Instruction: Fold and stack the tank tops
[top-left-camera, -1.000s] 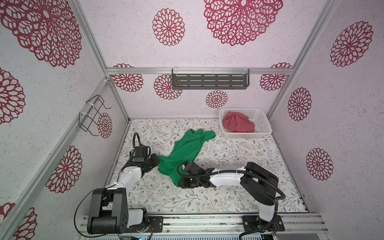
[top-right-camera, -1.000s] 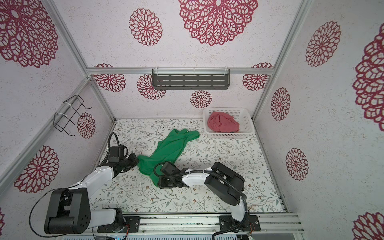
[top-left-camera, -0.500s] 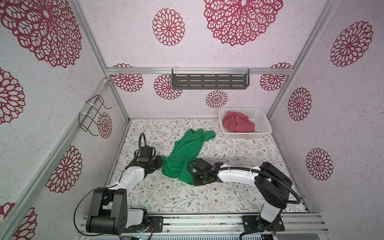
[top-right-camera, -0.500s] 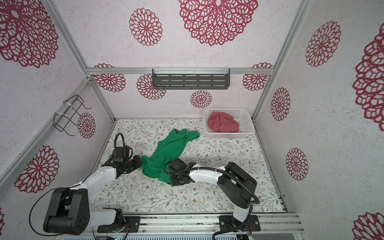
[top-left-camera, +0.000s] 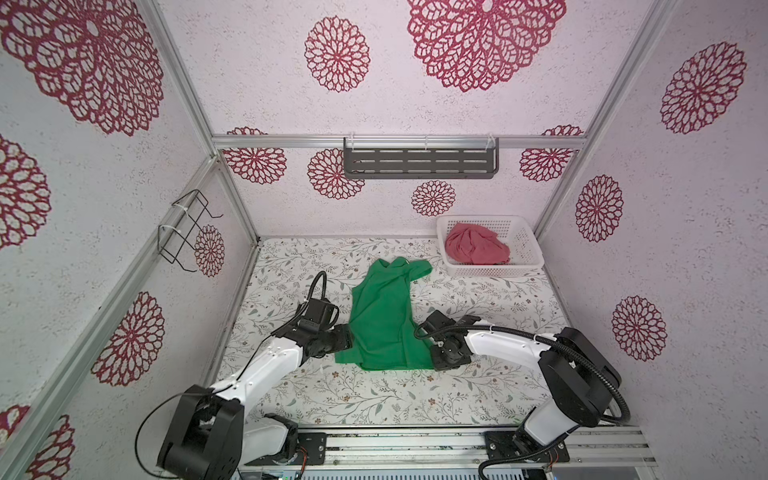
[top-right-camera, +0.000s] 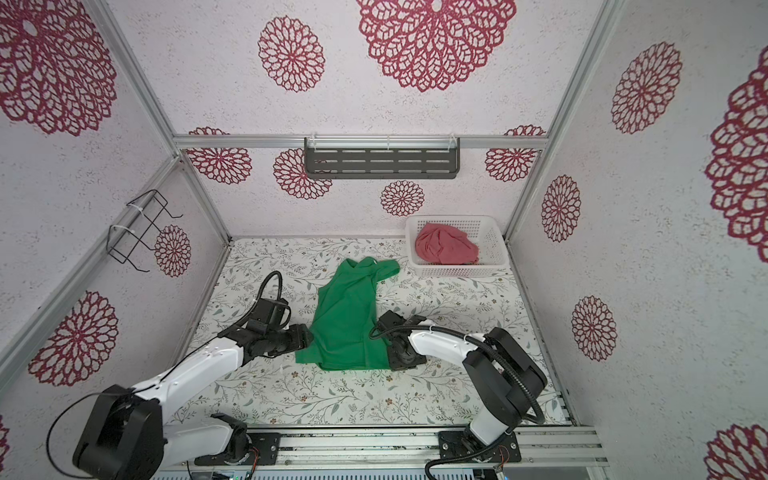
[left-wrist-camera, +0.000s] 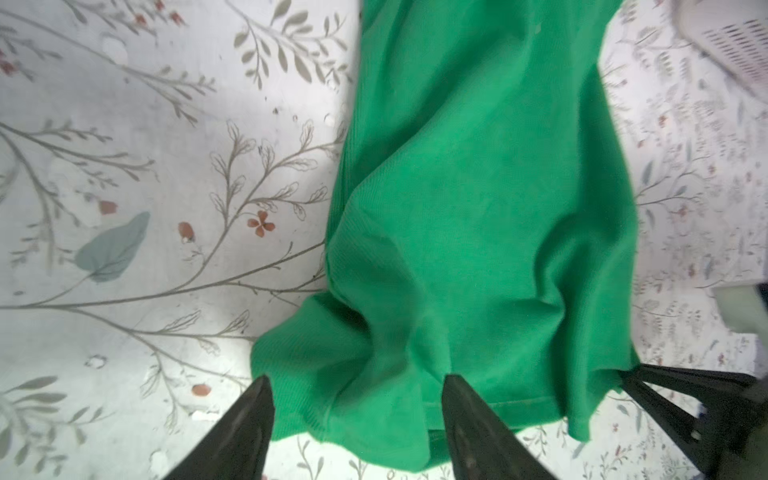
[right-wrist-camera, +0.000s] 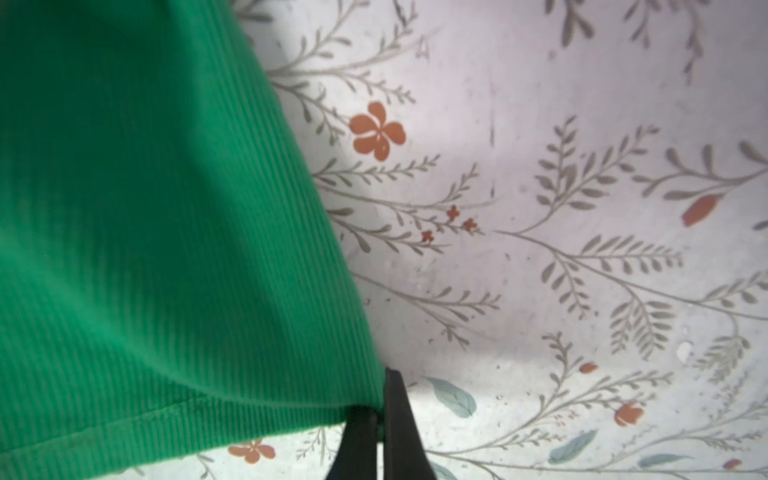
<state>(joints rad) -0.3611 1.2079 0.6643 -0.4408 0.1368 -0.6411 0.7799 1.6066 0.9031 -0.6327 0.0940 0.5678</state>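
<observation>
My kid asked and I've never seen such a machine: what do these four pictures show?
A robot with two white arms, the left arm and the right arm, stands at a flower-patterned table. Two pictures look down on everything; two are close-ups from cameras on the wrists. A bright green cloth tank top lies on the table between the arms; a pinkish-red cloth tank top sits crumpled in a white perforated plastic basket at the back. The right arm's jaws are shut on the green top's corner; the left arm's jaws stand open at its hem.

Green tank top (top-left-camera: 382, 324) of ribbed matt cloth, basket (top-left-camera: 490, 271) of perforated white plastic
</observation>
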